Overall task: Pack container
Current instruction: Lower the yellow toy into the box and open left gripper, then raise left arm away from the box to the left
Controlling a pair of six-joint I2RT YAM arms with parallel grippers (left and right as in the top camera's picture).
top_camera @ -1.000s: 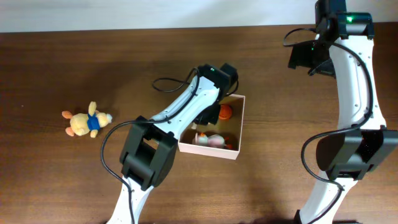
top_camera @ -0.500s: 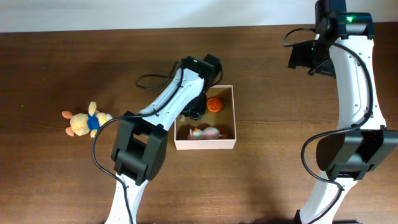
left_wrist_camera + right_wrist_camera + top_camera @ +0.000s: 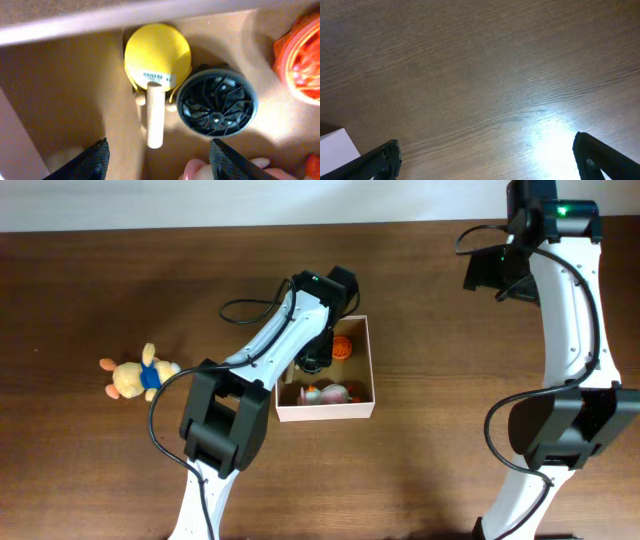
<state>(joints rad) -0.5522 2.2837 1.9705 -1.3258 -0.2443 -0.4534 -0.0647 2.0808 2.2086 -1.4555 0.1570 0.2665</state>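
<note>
The container (image 3: 366,370) is a shallow white-walled box with a tan inside, at the table's middle. My left gripper (image 3: 314,362) hangs over its left part. In the left wrist view the left gripper (image 3: 162,162) is open, nothing between its black fingers (image 3: 95,160). Just beyond them lie a yellow disc with a wooden peg (image 3: 157,55), a black ribbed wheel (image 3: 217,102), an orange toy (image 3: 300,60) and a pink toy (image 3: 197,170), all on the box floor. My right gripper (image 3: 490,157) stands wide open over bare wood.
A small yellow plush bear in blue (image 3: 140,375) lies on the table far left of the box. The right arm (image 3: 560,300) stands at the back right. A white corner (image 3: 337,145) shows at the lower left of the right wrist view.
The left jaws have opened partway. The container has slid left with the left arm and turned square to the table edge. The right arm has not moved.
</note>
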